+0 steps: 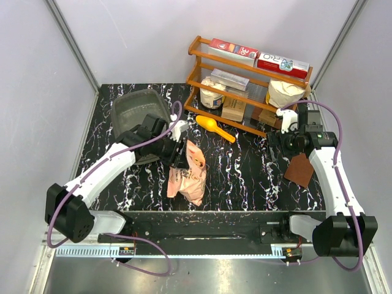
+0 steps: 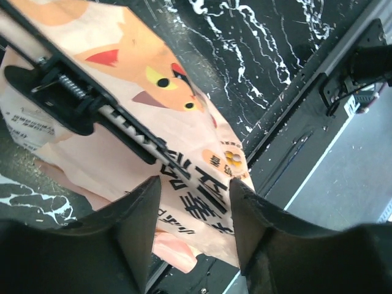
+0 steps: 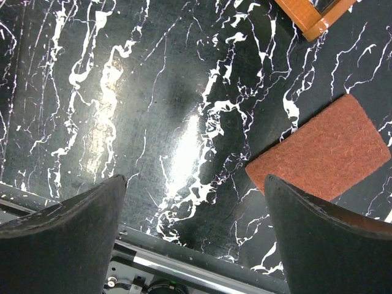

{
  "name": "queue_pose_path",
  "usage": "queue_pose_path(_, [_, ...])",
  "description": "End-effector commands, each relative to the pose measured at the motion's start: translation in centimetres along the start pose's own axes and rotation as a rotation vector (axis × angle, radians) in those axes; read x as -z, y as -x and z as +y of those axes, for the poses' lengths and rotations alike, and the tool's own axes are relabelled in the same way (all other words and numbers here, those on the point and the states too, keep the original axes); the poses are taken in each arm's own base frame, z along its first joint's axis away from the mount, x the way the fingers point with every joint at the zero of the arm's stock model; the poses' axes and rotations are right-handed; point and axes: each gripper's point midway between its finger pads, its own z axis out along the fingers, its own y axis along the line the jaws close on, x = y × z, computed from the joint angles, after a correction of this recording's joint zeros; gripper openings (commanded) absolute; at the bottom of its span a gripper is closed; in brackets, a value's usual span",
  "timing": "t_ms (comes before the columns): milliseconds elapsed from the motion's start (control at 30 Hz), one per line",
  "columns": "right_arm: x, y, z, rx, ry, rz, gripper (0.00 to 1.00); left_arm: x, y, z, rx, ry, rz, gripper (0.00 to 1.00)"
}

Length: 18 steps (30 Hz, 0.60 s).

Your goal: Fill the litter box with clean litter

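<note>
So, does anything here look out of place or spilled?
The pink-orange plastic bag with a cartoon face is crumpled at the left hand, not lying flat on the black marbled table. The shallow dark grey plastic tray looks empty. No clear spill.

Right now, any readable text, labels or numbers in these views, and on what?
Nothing reads cleanly.
On the pink bag: large dark Chinese characters, upside down and partly cut off by the left hand, not legible; its small print is too small.
On the red-and-white boxes atop the wooden rack: lettering blurred.
</note>
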Motion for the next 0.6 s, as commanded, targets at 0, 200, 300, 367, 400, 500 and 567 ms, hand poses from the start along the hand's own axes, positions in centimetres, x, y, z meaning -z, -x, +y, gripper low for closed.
queue_pose_path(0, [0.7,1.1,0.8,0.041,0.034,-0.066,1.0,0.0,0.2,1.4,0.019,0.085,0.011,0.42])
queue_pose_path(200, [0.7,1.6,1.3,0.062,0.076,-0.078,1.0,1.1,-0.2,0.9,-0.045,0.067,0.022,0.0])
queue_pose_path(300, [1.7,2.6,3.2,0.148,0.187,-0.124,1.0,2.1,-0.2,0.7,-0.124,0.069,0.065,0.0])
queue_pose_path(367, [2.7,3.7,4.5,0.211,0.247,-0.203,1.0,3.2,0.3,0.8,-0.211,0.085,0.114,0.0])
queue_pose_path(400, [2.9,4.0,4.9,0.228,0.266,-0.233,1.0,3.6,0.8,1.2,-0.292,0.098,0.132,0.0])
queue_pose_path(500, [3.6,6.0,5.7,0.268,0.3,-0.348,1.0,5.5,3.2,2.3,-0.412,0.191,0.149,0.0])
queue_pose_path(567, [3.5,6.5,6.1,0.245,0.335,-0.349,1.0,6.1,4.0,1.6,-0.473,0.175,0.13,0.0])
